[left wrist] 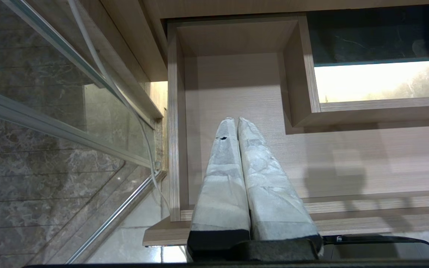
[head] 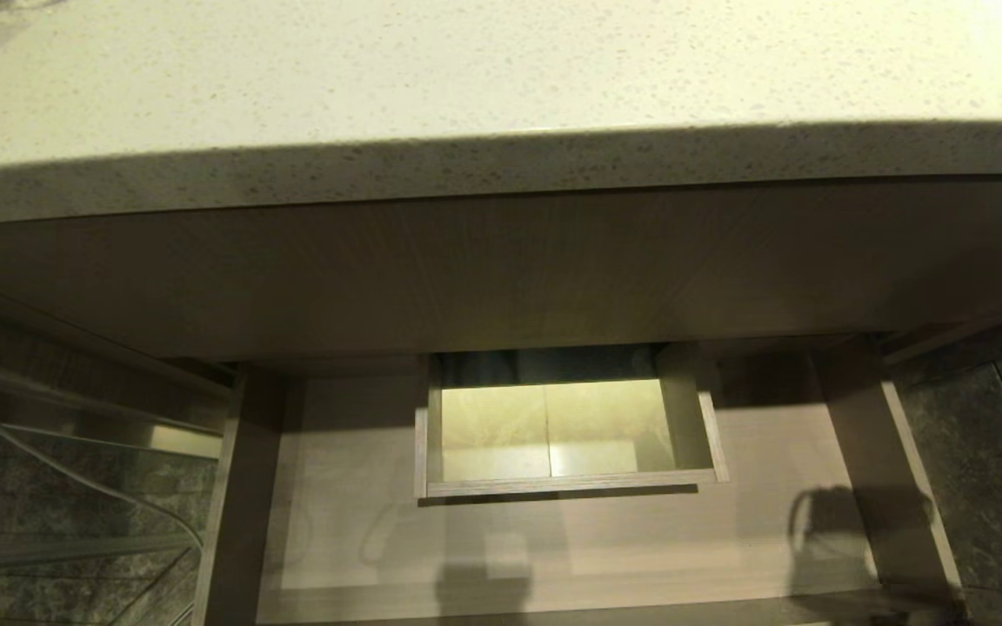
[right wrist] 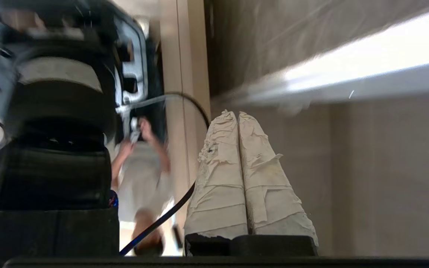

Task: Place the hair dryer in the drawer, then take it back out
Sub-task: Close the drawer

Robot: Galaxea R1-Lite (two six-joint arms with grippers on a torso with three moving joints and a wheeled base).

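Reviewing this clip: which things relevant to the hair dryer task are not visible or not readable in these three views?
- Hair dryer: in no view, so where it lies cannot be told.
- Drawer: head view cuts off its front at the bottom edge; the countertop shades its back.
- Left gripper and right gripper: absent from the head view, seen only by their wrist cameras.
- Right wrist view: motion blur smears the surroundings; a person is indistinct.

No writing, label, brand mark, number or sign can be read on anything here.
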